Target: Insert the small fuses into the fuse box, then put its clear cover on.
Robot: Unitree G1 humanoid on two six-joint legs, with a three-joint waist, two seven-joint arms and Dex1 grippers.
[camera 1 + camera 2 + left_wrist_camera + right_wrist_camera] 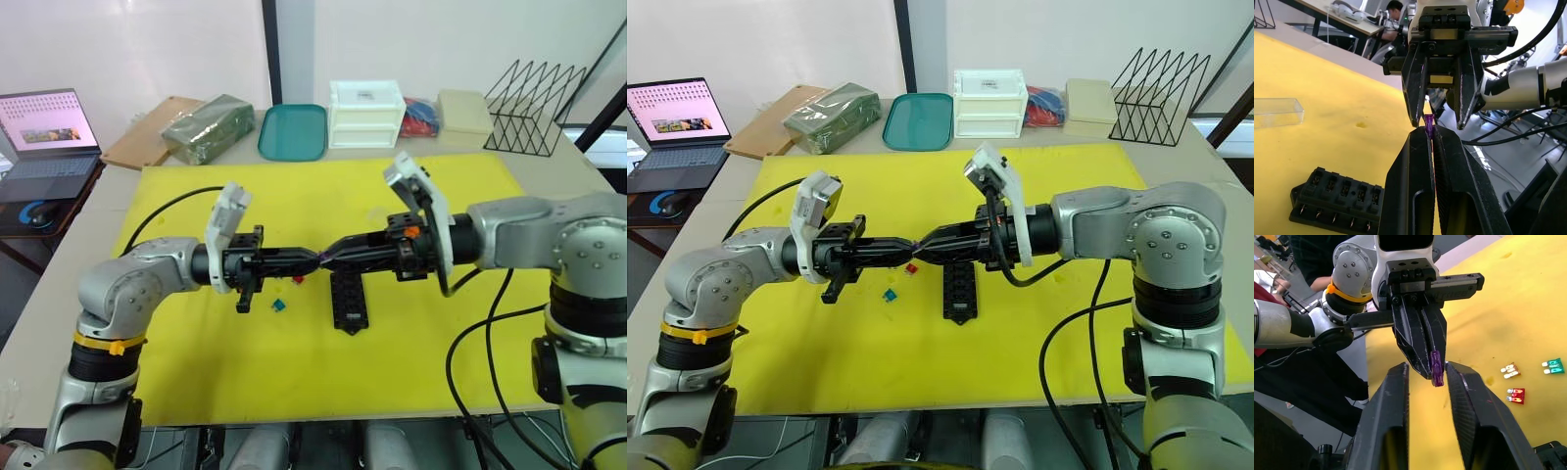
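Left gripper (1422,363) clamps the small translucent purple blade fuse (1436,368), its tip between the parted right gripper (1441,120) fingers.

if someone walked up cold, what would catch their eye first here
Most likely the two grippers meeting tip to tip in mid-air above the yellow mat: the left gripper pinches a purple fuse while the right gripper stands open around it. Just below them lies the black fuse box, with loose fuses in red, amber and teal on the mat beside it.
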